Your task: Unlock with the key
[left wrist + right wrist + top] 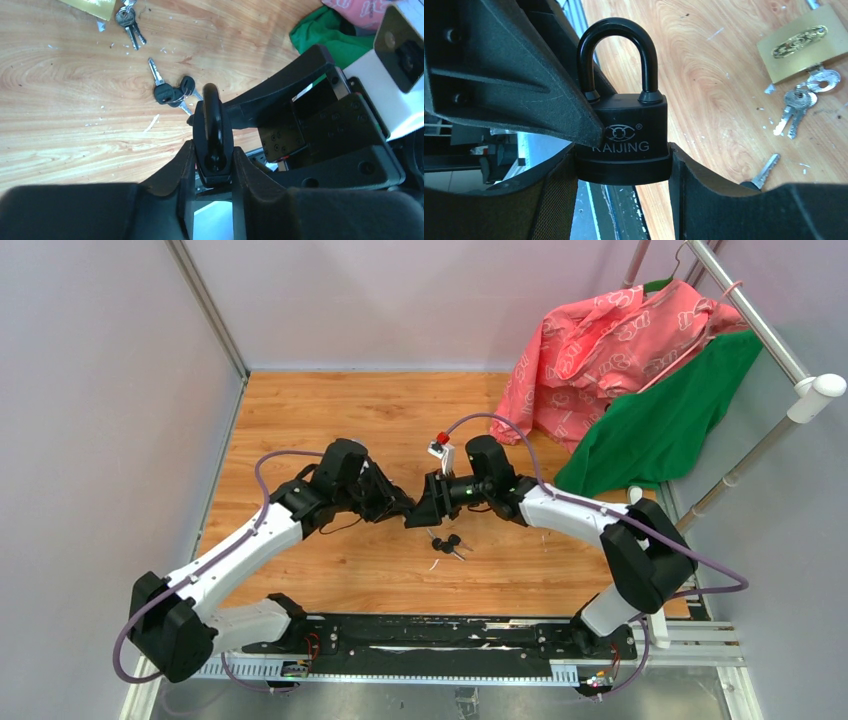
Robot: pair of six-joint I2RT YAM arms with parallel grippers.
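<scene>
A black padlock [629, 125] marked KAIJING, its shackle closed, hangs above the table between both arms. My right gripper [624, 160] holds the narrow sides of its body. From the other side my left gripper [212, 155] presses its fingers [185, 165] against the wide faces of the padlock [212, 122]. A bunch of black-headed keys [172, 92] lies on the wood just below; the top view shows these keys [447, 544] under the two meeting grippers [418, 510]. No key is in the lock.
A brass padlock [801, 45] with silver keys [804, 100] lies on the wooden table [330, 410]. A pink garment [610, 340] and a green one [670, 420] hang off a rack [770, 330] at the back right. Grey walls close the left and back.
</scene>
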